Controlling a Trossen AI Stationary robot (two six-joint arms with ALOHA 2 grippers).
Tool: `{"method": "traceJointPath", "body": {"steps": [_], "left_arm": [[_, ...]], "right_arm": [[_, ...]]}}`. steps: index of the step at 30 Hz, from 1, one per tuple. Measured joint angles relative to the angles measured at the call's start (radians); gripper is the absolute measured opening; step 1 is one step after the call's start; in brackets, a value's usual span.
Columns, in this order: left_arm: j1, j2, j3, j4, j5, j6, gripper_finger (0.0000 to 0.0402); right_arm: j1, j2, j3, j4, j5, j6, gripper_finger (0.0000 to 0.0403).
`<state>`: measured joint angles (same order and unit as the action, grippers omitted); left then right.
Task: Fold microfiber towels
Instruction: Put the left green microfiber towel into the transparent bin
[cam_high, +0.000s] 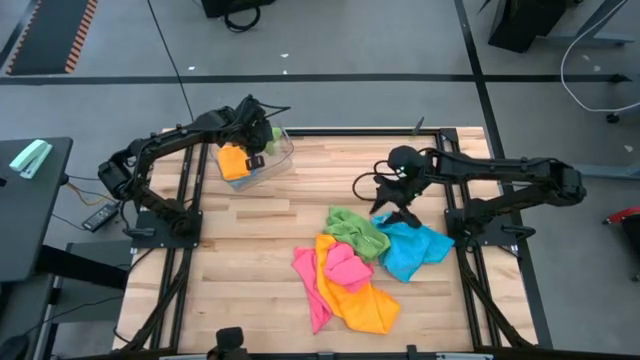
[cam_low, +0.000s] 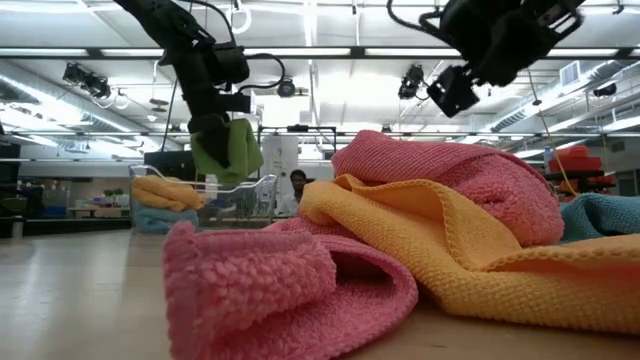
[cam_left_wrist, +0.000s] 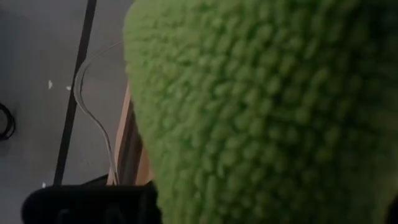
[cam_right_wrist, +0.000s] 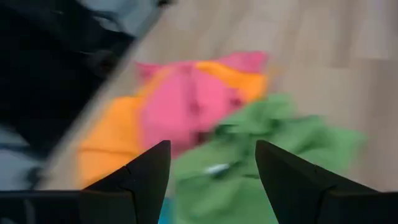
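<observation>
My left gripper (cam_high: 264, 136) is at the table's far left, over the clear bin (cam_high: 284, 158), shut on a green microfiber towel (cam_low: 232, 150) that fills the left wrist view (cam_left_wrist: 261, 112). An orange towel (cam_high: 233, 160) lies in the bin. Right of centre, loose towels lie in a heap on the table: green (cam_high: 357, 230), blue (cam_high: 412, 250), pink (cam_high: 345, 265) and orange (cam_high: 358, 298). My right gripper (cam_high: 394, 208) hangs open above the heap's green and blue towels, touching nothing; its fingers frame the green one (cam_right_wrist: 249, 180). My left gripper holds the green towel by its upper part (cam_low: 214, 140), coming at it from above and slanting down. The towel hangs bunched below the fingers, clear of the bin's rim (cam_low: 200, 186). One layer or several, I cannot tell; the towel hides the fingers in the wrist view.
The bin stands at the table's far left corner, with orange and blue cloth (cam_low: 165, 200) in it. Bare wood (cam_high: 250, 250) lies between the bin and the heap. A person (cam_low: 297, 185) shows in the room beyond the table.
</observation>
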<state>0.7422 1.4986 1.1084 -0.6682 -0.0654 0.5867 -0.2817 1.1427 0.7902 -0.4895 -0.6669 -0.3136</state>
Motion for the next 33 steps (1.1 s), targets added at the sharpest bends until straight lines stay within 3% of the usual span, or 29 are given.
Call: {"method": "traceJointPath", "body": {"steps": [5,8,16,24,33], "left_arm": [[0.000,0.000,0.000,-0.002,0.000,-0.026,0.0071],[-0.006,0.000,0.000,-0.001,0.000,-0.026,0.0070],[-0.009,0.000,0.000,-0.001,0.007,-0.044,0.0062],[-0.011,0.000,0.000,-0.017,0.166,-0.026,0.0063],[0.022,0.009,-0.001,0.027,0.164,-0.078,0.0064]], "right_arm": [[0.021,0.024,0.000,0.119,0.560,0.085,0.0243],[0.010,0.043,0.000,0.179,0.747,0.124,0.0243],[-0.026,0.091,0.000,0.275,0.774,0.120,0.0243],[-0.026,0.150,0.000,0.302,0.741,0.093,0.0243],[-0.026,0.158,0.001,0.297,0.733,0.056,0.0243]]}}
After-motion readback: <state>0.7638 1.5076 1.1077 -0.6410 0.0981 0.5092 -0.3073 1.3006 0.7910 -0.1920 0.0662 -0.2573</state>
